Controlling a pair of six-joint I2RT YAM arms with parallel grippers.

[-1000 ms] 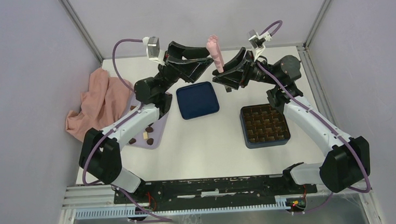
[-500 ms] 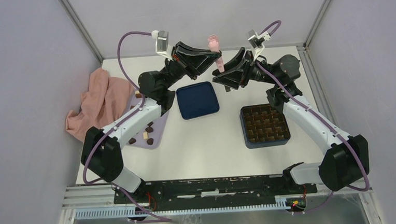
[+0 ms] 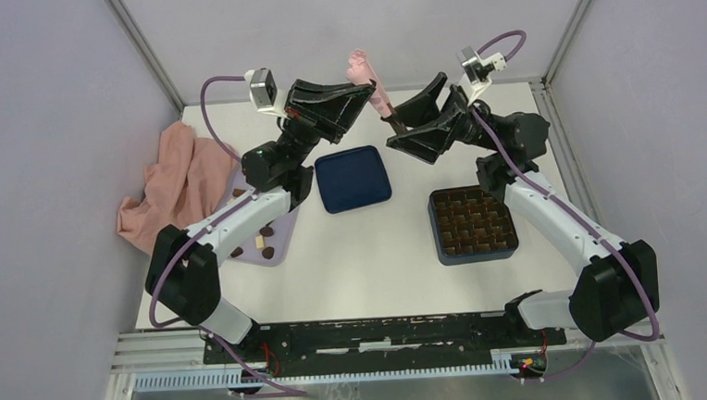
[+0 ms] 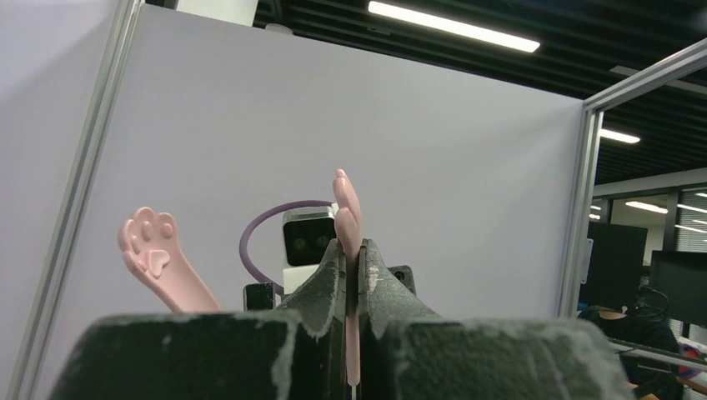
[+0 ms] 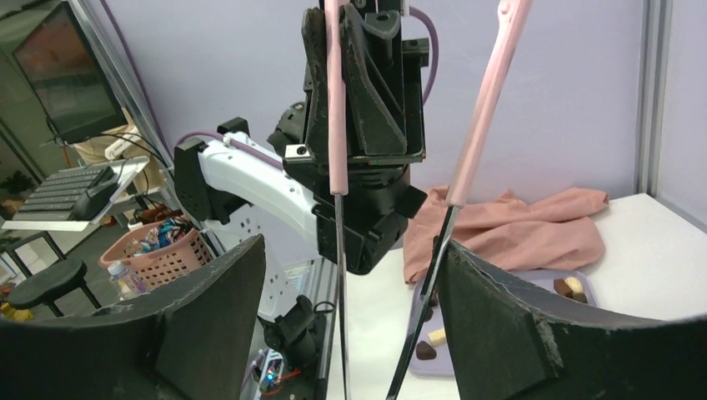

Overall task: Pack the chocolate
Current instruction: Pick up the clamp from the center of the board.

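Pink cat-paw tongs (image 3: 365,77) hang in the air over the back of the table. My left gripper (image 3: 360,94) is shut on one of their arms (image 4: 351,242); the other arm's paw (image 4: 152,248) sticks out to the left. My right gripper (image 3: 392,127) faces it, open, its jaws wide on either side of the two metal blades (image 5: 340,275). One blade lies against the right finger (image 5: 517,325). The chocolate (image 3: 262,244), several small brown and cream pieces, lies on the lilac tray (image 3: 280,251) and shows again in the right wrist view (image 5: 425,350).
The dark blue box with brown grid compartments (image 3: 473,222) sits at the right. Its blue lid (image 3: 352,178) lies in the middle, under the grippers. A pink cloth (image 3: 177,183) is bunched at the left beside the tray. Grey walls close in the back and sides.
My left gripper has shut on the tongs and carried them up and left. My right gripper has opened, let them go and drawn back a little.
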